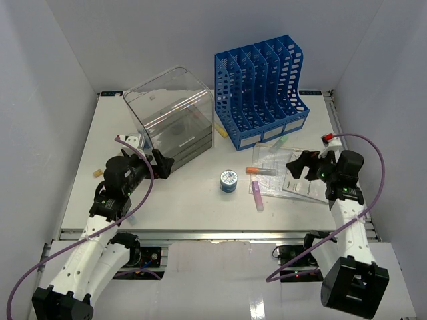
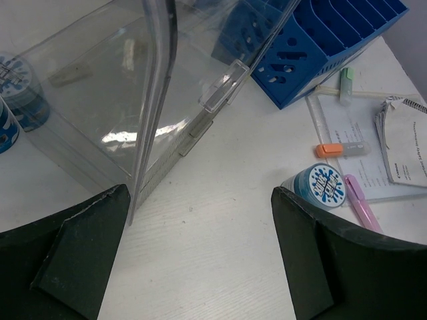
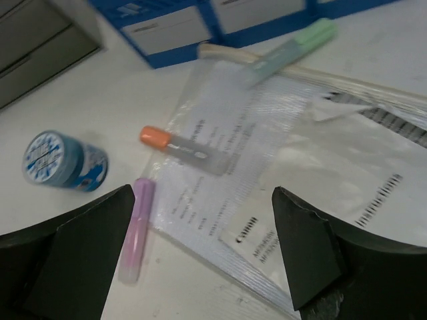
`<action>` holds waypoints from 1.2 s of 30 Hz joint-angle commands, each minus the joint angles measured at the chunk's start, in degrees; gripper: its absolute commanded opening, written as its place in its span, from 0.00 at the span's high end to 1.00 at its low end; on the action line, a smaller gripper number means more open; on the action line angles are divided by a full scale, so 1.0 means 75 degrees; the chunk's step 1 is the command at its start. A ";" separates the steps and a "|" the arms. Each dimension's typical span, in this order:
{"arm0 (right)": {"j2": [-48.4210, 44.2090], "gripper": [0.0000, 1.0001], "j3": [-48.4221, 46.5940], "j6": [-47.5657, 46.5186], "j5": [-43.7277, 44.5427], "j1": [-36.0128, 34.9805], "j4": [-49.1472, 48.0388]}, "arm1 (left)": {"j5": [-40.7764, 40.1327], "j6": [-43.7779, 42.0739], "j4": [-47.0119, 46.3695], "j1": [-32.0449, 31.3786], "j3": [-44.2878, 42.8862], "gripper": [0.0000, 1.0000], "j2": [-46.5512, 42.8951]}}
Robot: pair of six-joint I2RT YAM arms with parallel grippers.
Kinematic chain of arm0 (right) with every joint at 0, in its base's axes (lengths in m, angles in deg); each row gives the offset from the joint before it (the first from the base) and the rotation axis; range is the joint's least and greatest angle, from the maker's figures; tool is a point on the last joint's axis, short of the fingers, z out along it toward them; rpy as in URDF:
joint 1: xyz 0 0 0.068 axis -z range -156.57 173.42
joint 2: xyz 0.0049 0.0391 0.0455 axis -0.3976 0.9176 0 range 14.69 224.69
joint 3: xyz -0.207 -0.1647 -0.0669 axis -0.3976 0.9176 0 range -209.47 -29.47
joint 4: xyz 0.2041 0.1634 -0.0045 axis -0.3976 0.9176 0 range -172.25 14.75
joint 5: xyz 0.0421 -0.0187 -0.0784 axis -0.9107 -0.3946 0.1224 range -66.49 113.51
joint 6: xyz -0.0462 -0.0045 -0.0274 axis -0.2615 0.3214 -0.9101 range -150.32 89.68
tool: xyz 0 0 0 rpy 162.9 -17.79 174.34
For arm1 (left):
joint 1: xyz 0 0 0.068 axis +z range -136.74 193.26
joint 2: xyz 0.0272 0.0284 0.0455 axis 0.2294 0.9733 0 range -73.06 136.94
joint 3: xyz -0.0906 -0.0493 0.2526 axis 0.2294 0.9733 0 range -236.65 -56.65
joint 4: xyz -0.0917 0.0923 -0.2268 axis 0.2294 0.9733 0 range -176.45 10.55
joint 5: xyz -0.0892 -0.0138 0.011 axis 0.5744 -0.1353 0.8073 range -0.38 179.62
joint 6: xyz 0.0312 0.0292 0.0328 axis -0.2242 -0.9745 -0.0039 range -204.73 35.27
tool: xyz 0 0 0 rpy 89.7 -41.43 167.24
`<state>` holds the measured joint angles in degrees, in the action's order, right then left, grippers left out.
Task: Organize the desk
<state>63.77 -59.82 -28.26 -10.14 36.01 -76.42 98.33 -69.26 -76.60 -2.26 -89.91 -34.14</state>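
The white desk (image 1: 187, 203) holds a clear drawer box (image 1: 172, 119) at the back left and a blue file rack (image 1: 259, 90) at the back right. My left gripper (image 1: 160, 164) is open and empty, well above bare desk beside the box's front corner (image 2: 143, 167). My right gripper (image 1: 300, 165) is open and empty above a clear plastic sleeve with papers (image 3: 267, 153). On or beside the sleeve lie an orange-capped marker (image 3: 183, 147), a pink marker (image 3: 137, 227) and a green marker (image 3: 293, 48). A round blue tub (image 1: 228, 181) stands mid-desk.
A yellow item (image 1: 220, 131) lies between box and rack. A small tan piece (image 1: 98, 173) lies at the left edge. White walls enclose the desk; a metal rail (image 1: 213, 235) runs along its front.
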 commanded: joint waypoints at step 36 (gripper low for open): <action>0.7732 0.31 -0.4905 0.6732 0.0104 -0.6471 -0.6568 | 0.0076 0.1545 -0.0247 -0.0134 0.0499 0.02 -0.1336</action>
<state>117.81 -89.93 12.22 -12.78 -11.65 -118.19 101.48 -64.08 -79.40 -3.05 -87.45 -41.21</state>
